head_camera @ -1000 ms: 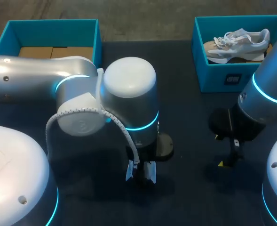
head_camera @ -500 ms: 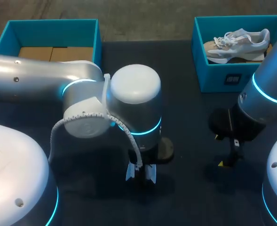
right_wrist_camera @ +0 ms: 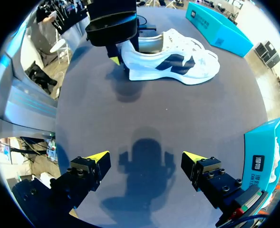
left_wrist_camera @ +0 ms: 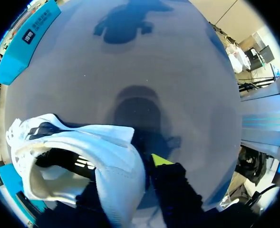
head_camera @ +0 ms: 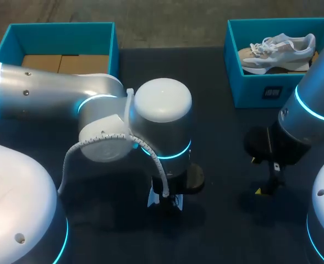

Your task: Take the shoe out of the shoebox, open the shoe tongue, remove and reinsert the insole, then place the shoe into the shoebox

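Worktop (head_camera: 222, 137) surface, dark and matte, is being occupied by only a few things, and a faint blue glow is being thrown on it by the light rings of the arms. At its far edge two teal boxes are being seen, well apart. Only brown cardboard (head_camera: 62, 61) is being shown in the left shoebox (head_camera: 18, 36). A beige and white shoe (head_camera: 277, 48) is being kept in the right shoebox (head_camera: 261, 88), with its laces in plain sight.

The white shoe (right_wrist_camera: 178, 61), marked with dark patches on its side, is being kept upright, sole down, on the open worktop, outside both boxes and nearer the robot. Its heel is being gripped by the left pincer (right_wrist_camera: 123, 54). In the right wrist view one yellow-tipped finger is being seen outside the heel wall and the other down inside the opening. In the left wrist view the white heel wall is being pinched between the two dark fingers, with just one yellow tip (left_wrist_camera: 161, 159) uncovered. From the head view most of this shoe is being hidden under the left arm (head_camera: 156, 121), and only white slivers are being shown below its wrist.

The right pincer (right_wrist_camera: 147, 159) is being held open above a bare patch of worktop. Its yellow-tipped fingers are being spread wide, and only its own shadow (right_wrist_camera: 144, 173) is being cast on the surface beneath the gap. It is being kept well apart from the white shoe, on the side of the right shoebox, where the right arm (head_camera: 310, 110) is being brought in.
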Available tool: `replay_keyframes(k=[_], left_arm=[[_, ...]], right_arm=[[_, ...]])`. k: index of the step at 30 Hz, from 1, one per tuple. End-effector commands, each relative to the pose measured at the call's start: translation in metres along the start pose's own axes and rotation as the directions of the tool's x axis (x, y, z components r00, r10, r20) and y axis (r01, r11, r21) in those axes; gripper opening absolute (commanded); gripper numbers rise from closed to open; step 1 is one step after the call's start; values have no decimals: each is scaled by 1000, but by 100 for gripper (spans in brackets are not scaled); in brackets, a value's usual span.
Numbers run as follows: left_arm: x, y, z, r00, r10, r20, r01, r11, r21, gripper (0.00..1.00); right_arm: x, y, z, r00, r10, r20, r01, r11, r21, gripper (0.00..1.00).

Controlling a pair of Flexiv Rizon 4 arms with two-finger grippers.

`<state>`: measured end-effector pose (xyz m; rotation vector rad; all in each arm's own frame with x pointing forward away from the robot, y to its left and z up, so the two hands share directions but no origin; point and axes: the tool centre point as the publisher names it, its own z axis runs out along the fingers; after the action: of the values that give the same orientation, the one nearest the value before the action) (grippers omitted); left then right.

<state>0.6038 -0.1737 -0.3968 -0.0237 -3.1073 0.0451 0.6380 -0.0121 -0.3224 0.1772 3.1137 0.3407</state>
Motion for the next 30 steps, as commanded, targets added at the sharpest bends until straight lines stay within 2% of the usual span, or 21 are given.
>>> replay_keyframes(k=[1,8,14,24,30], left_arm=[[-5,3,-2,1000,0,-2,0,1000,3,0],[-13,7,-23,1000,-3,9,3,1000,18,0],[-30,11,-56,1000,5,28,-6,999,35,0],[-71,28,-150,999,26,42,-29,996,79,0],[-96,44,-203,1000,15,8,-15,994,109,0]], right_arm=[[2,-1,0,1000,0,3,0,1000,-1,100],[2,-1,0,1000,0,3,0,1000,-1,100],[2,-1,0,1000,0,3,0,1000,-1,100],[2,-1,0,1000,0,3,0,1000,-1,100],[2,-1,0,1000,0,3,0,1000,-1,100]])
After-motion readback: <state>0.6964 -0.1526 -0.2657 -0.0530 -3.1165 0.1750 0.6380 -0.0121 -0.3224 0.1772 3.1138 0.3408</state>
